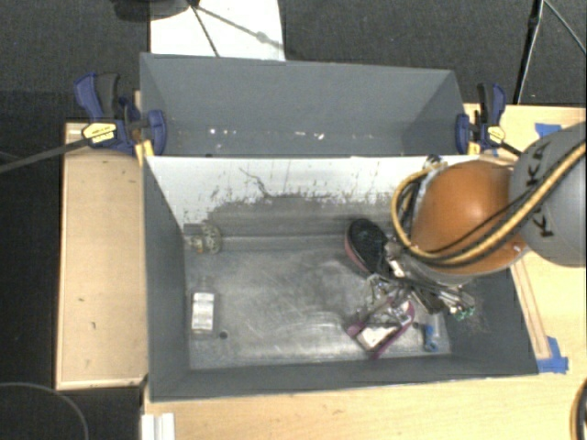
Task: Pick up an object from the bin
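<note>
Scuffed grey bin floor (275, 291) lies mostly bare, with a pale block (202, 310) at lower left and dark carpet (55, 26) beyond the bin. At lower right the gripper (404, 302) hangs over a small heap: a purple-and-white piece (376, 335) and, above it, a dark oval object (365, 243). Whether the gripper is spread or closed I cannot tell. The best move is probably to settle squarely on one piece, clear of the lower wall (321, 381).

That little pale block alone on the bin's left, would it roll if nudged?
Probably not: the pale block looks boxy with flat faces, so it would likely slide on the bin floor. It seems small, so probably light.
</note>
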{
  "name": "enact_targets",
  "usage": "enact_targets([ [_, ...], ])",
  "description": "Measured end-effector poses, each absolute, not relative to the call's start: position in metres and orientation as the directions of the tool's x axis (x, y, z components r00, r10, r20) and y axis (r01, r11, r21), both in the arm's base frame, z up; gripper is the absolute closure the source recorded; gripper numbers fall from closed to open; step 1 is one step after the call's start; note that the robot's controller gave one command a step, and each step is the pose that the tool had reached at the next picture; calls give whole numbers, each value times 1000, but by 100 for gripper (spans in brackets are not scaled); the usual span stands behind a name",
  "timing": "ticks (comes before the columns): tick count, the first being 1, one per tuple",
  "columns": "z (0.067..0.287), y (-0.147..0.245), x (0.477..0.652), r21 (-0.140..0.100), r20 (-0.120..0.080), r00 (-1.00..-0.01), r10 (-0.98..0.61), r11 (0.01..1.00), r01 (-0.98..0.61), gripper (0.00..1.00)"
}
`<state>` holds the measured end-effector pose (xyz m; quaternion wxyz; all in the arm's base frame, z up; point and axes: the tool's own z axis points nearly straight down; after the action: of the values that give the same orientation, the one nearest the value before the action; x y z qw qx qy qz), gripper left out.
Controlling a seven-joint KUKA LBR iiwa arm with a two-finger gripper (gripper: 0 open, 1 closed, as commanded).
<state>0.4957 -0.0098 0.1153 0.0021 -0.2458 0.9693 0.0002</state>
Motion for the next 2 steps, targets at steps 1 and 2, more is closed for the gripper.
enact_targets([
  [1,114,-10,495,1,-1,-880,-476,880,-476,0],
  [2,115,-10,496,0,-3,-881,-473,881,-473,100],
])
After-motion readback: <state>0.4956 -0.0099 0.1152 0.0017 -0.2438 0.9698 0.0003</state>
